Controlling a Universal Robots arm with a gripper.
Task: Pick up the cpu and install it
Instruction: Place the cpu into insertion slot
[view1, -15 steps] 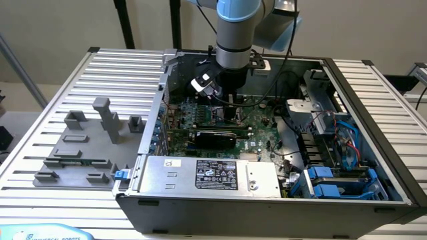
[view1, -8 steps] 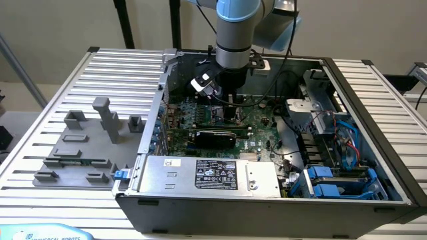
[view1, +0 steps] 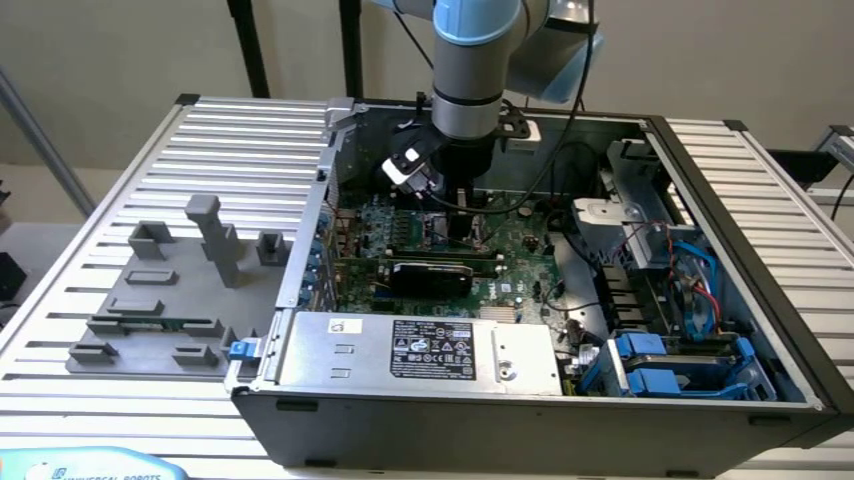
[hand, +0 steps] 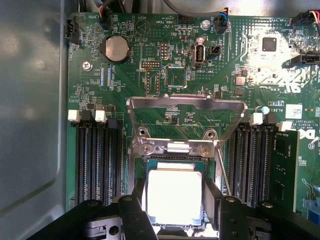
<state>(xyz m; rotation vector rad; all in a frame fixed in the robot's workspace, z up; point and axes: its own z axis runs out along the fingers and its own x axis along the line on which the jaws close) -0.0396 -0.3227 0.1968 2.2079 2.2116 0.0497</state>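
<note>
Reaching into the open computer case (view1: 534, 430), the arm is seen over the motherboard (hand: 165, 45). The socket's load plate (hand: 185, 102) is raised clear. The cpu (hand: 174, 195) is held at the socket, over it or already in it cannot be told, and is clamped at two opposite edges by the gripper (hand: 177, 204), narrowly closed. Risk judged: socket pins could be bent if a tilted or offset chip is pressed. The socket is flanked closely by memory slots (hand: 97, 160). The thin lever (hand: 225, 175), just beside one finger, could be snagged.

One cpu (hand: 174, 196), one coin battery (hand: 115, 48), one power supply (view1: 420, 350), two blue drive carriers (view1: 643, 346), one computer case (view1: 534, 425).
</note>
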